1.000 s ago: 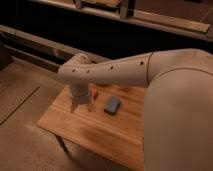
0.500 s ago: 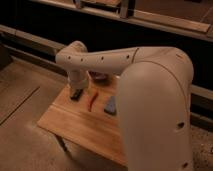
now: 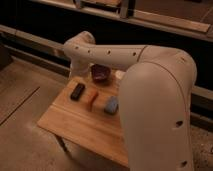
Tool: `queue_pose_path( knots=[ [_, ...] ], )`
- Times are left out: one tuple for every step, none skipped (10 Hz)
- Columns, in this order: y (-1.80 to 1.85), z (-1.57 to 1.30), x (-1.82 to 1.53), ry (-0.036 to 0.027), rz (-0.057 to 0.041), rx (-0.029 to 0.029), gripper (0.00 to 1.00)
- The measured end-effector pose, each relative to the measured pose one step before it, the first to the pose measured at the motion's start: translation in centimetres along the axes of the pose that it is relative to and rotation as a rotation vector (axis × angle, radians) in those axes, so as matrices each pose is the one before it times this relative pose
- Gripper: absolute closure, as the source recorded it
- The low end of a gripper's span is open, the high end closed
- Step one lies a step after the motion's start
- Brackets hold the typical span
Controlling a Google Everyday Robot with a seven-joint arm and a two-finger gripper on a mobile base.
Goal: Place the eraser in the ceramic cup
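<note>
Step in hand: reaching for the eraser; it is not yet picked up, so the task looks barely begun.
Eraser [image 3: 77,91]: a small black block lying flat on the counter [image 3: 75,127], left of and nearer than the bowl [image 3: 101,73], free of everything else.
Pincer [image 3: 78,72]: at the lower end of the arm [image 3: 150,95], left of the bowl and just behind the eraser, apart from it. Whether it is apart or together cannot be told.
Cup [image 3: 119,75]: only a pale patch shows just right of the bowl, mostly hidden by the arm. This is probably the cup.
Neighbours: a red stick [image 3: 92,98] lies in front of the bowl, near the eraser's right side. A blue-grey block [image 3: 111,104] lies in front of the bowl and a little right.
Doing it well: the pincer should come straight down over the eraser's middle and close across its narrow sides, well away from the red stick.
Carrying: it should lift high enough to pass over the bowl's rim on the way to the cup.
Risk: the bowl is wider and nearer, so a release could easily land there. The pincer should be centred over the cup's mouth before it lets go.
</note>
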Motion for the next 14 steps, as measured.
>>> queue_pose_path(
  knots=[
    [-0.047, 0.216, -0.382, -0.00488, 0.00948, -0.00067, 0.35],
    [-0.124, 0.779, -0.559, 0.00308, 0.01173, 0.00563, 0.35],
    [0.05, 0.457, -0.384, 0.00243, -0.00011, 0.00368, 0.35],
    [0.128, 0.761, -0.475, 0.00559, -0.01199, 0.01019, 0.35],
    [0.656, 0.907, -0.418, 0.01064, -0.02301, 0.00748, 0.35],
    [0.506, 0.535, -0.215, 0.00586, -0.01766, 0.00378, 0.35],
    [0.704, 0.687, -0.239, 0.00916, -0.02501, 0.00138, 0.35],
    [0.73, 0.699, -0.104, 0.0102, -0.03025, 0.00012, 0.35],
    [0.741, 0.763, 0.02, 0.01037, -0.0342, 0.00313, 0.35],
    [0.717, 0.802, 0.113, 0.01073, -0.03454, 0.00604, 0.35],
    [0.39, 0.822, 0.115, 0.01246, -0.02676, 0.0073, 0.35],
    [0.203, 0.91, 0.012, 0.01428, -0.02191, 0.007, 0.35],
    [0.035, 0.502, 0.053, 0.00924, -0.00697, 0.00427, 0.35],
    [-0.041, 0.833, 0.12, 0.01571, -0.00512, 0.00885, 0.35]
  ],
)
